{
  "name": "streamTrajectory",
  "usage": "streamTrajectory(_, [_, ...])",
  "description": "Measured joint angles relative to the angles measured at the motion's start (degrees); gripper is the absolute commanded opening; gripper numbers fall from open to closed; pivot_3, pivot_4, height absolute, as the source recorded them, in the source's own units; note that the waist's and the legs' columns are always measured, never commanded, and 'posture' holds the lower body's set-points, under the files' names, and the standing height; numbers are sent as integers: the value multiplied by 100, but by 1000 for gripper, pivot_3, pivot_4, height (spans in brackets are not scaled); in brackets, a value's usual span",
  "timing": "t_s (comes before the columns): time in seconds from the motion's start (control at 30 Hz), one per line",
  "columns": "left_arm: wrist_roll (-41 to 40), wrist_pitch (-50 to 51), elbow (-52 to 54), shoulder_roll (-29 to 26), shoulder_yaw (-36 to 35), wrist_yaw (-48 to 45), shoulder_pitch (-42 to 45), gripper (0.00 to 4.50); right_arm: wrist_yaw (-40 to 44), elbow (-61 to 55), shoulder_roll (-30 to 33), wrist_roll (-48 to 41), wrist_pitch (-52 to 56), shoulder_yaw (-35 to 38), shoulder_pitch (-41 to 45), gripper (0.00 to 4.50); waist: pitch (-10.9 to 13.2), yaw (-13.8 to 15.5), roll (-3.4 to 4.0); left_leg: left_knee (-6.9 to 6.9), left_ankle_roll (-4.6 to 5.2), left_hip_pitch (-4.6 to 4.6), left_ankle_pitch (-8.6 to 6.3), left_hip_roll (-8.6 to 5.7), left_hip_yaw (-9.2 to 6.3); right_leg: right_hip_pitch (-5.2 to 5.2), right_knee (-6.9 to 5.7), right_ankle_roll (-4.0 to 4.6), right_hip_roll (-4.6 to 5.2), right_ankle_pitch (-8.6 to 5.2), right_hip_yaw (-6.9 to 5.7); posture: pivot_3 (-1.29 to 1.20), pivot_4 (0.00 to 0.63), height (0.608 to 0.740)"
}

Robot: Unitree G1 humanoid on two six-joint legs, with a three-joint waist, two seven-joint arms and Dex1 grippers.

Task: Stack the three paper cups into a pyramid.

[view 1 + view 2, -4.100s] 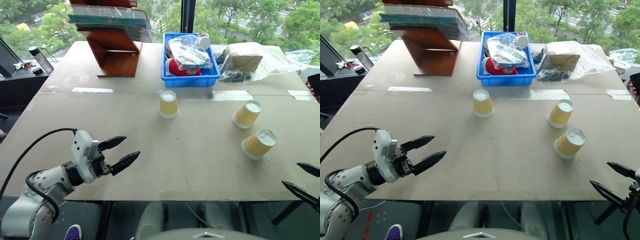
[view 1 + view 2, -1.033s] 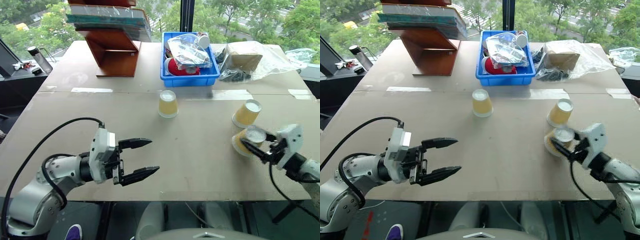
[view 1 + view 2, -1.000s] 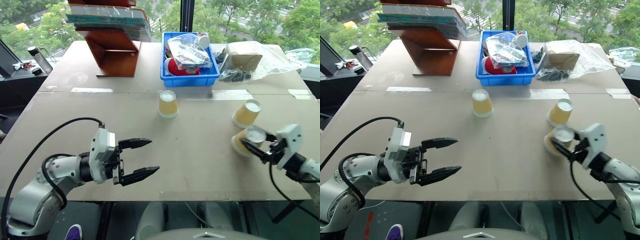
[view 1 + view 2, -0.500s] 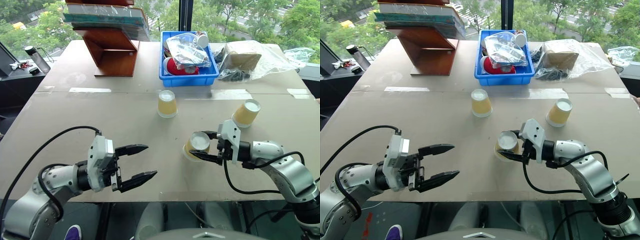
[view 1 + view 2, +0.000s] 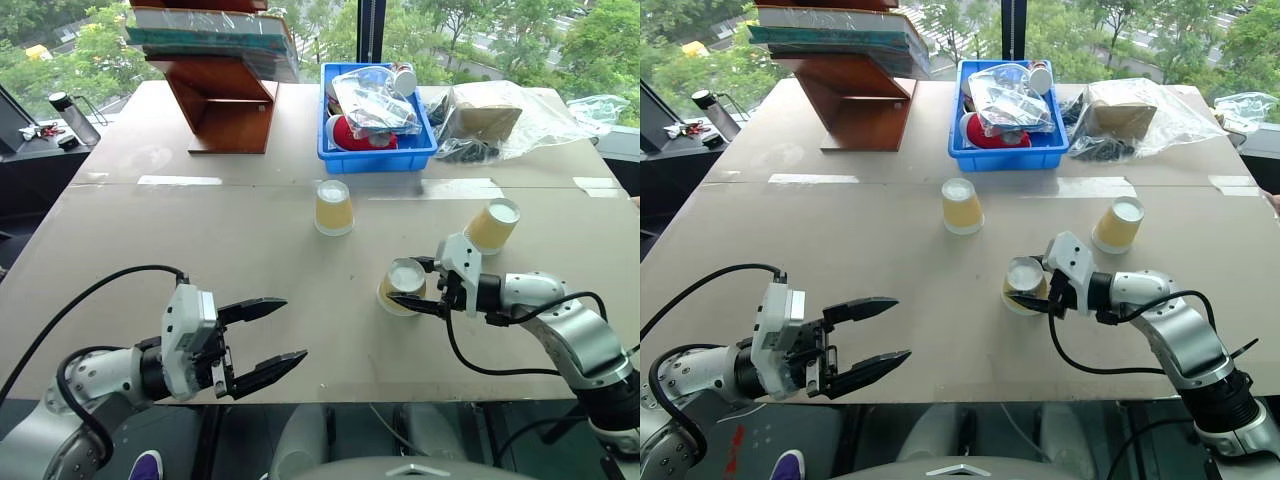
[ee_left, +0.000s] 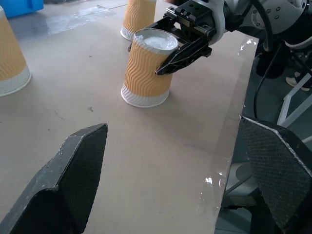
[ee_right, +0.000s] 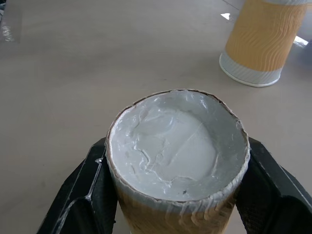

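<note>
Right claw [image 5: 412, 288] clamped on inverted paper cup [image 5: 402, 287] near tabletop [image 5: 250, 260] front edge, left claw [image 5: 270, 336] spread wide, empty.

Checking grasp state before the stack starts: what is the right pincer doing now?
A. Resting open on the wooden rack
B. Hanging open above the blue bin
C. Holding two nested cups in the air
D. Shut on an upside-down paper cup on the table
D: the right pincer has its black fingers clamped on either side of the upside-down paper cup, whose rim sits on the table.
</note>
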State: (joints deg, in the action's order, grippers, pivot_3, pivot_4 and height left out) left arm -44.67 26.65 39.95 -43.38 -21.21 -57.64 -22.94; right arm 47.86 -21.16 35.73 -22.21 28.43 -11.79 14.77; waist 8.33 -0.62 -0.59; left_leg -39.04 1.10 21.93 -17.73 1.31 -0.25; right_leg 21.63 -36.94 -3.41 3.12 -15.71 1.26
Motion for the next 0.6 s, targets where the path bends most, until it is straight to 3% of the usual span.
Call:
streamTrajectory(0.13, [1,-22,0,32,-33,34,-14,4426,23,186,7,58,0,145,100,2817,0,1,0,0,0,0,0,0,0,0,0,0,1,0,0,0,150,740])
streamTrajectory(0.17, [1,-29,0,35,-32,39,-8,4426,40,201,5,60,0,146,101,3469,0,-1,0,0,0,0,0,0,0,0,0,0,0,0,0,0,150,740])
streamTrajectory(0.27, [2,-61,0,36,-31,41,14,4426,86,229,3,52,5,151,106,4477,0,-3,0,0,1,0,0,0,1,0,0,0,0,0,1,0,150,740])
streamTrajectory(0.43, [2,-67,0,36,-28,40,19,4426,190,243,10,-8,14,218,105,4477,0,0,1,0,2,0,-1,1,0,0,0,0,0,0,0,0,150,740])
streamTrajectory(0.6, [8,-77,-4,46,18,40,67,4426,312,-172,221,-530,171,817,22,4477,2,14,2,0,4,3,-2,2,-2,0,1,0,2,0,-1,0,150,740])
